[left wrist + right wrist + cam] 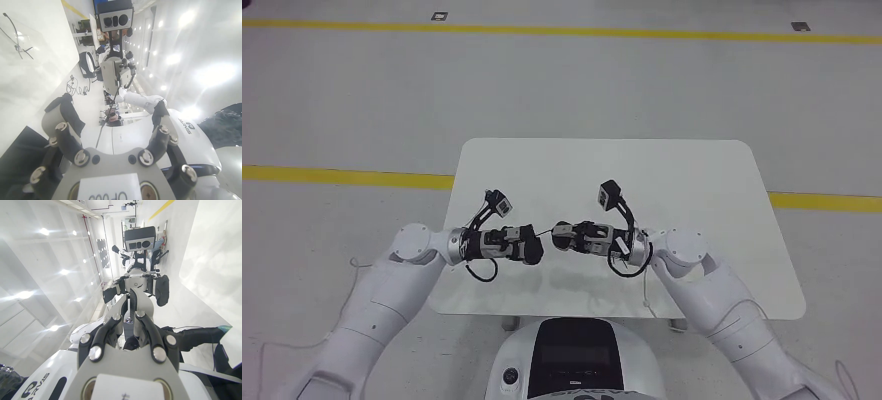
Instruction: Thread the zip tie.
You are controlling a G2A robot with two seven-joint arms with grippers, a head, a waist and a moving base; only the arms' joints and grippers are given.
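Between the two tools, above the near half of the desk (692,190), one zip tie (101,132) spanned the small gap as a thin dark line. Right tool (132,292): fingers closed together on the tie, with the strap pointing out past the tips toward the other arm. Left tool (112,100): fingers spread wide and gripping nothing. The strap's free end reached in between them toward the palm without visibly touching either finger. The tie's head could not be made out.

Step in hand, as judged: passing the free end across so that the tail could be fed through the head. Done well, this called for a firm clamp at the right tool, with the strap level and centred in the left tool's opening. The left tool would need to close only once the strap lay squarely between its pads. So thin and springy a strap seemed likely to bow or flick aside if caught off-centre. Wrists in line would spare the strap a twist.

Count: zip tie in hand, one; tools, two; desk, one. Some thin dark strips (17,43), possibly spare ties, lay well apart on a pale surface; their number could not be told.
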